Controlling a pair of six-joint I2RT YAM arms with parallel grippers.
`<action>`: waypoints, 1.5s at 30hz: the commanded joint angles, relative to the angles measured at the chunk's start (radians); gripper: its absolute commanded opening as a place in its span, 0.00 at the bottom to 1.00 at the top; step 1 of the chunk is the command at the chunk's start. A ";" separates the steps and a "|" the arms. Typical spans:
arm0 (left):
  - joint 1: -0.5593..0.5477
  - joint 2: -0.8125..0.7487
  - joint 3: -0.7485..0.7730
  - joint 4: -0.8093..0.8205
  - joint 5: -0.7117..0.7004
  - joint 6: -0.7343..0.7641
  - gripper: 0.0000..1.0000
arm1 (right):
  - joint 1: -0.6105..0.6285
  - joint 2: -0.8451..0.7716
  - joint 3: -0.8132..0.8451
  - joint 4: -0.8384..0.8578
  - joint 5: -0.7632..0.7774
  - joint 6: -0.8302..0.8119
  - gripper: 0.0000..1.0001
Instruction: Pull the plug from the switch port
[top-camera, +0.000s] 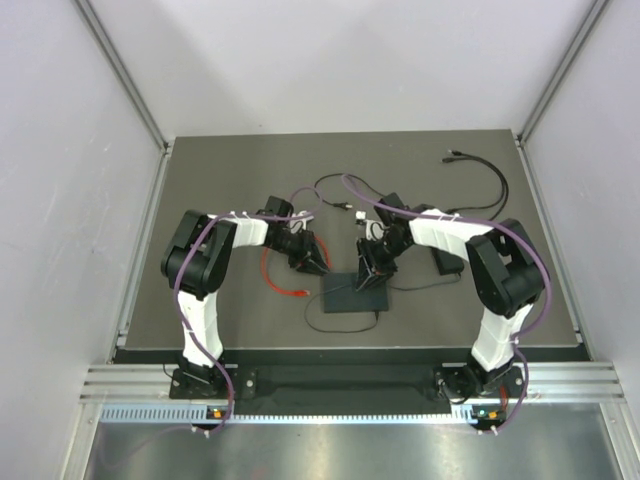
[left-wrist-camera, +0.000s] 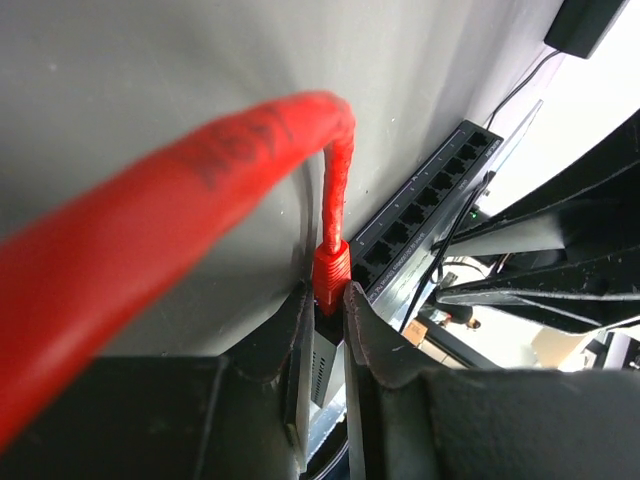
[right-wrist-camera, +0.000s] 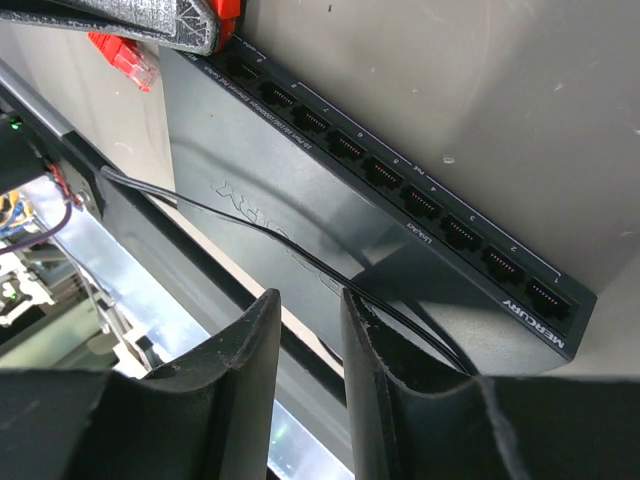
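The switch (top-camera: 355, 293) lies flat between both arms, its row of ports (left-wrist-camera: 430, 215) facing away from the bases. A red plug (left-wrist-camera: 331, 272) sits at the end port on the left, and its red cable (left-wrist-camera: 200, 170) loops up and back toward the camera. My left gripper (left-wrist-camera: 330, 305) is shut on the plug's red boot, one fingertip on each side. My right gripper (right-wrist-camera: 305, 310) stands over the near part of the switch's top (right-wrist-camera: 330, 230), slightly open with nothing between its fingers. In the right wrist view the plug (right-wrist-camera: 226, 22) shows under the left fingers.
A thin black cable (right-wrist-camera: 250, 225) runs across the switch's top beside my right fingers. The red cable's loose connector (right-wrist-camera: 125, 60) lies on the mat left of the switch. A black adapter (left-wrist-camera: 585, 20) sits to the right of the switch, and black leads (top-camera: 480, 165) trail at the back right.
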 joint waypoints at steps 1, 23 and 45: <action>-0.005 -0.007 -0.028 0.032 -0.083 -0.006 0.00 | 0.041 0.006 0.064 -0.011 0.040 -0.044 0.31; -0.053 -0.116 -0.138 0.145 -0.407 -0.248 0.00 | 0.098 0.129 0.129 0.103 0.103 0.043 0.29; -0.004 -0.162 -0.097 0.253 -0.345 -0.108 0.00 | 0.098 0.118 0.002 0.120 0.110 0.005 0.29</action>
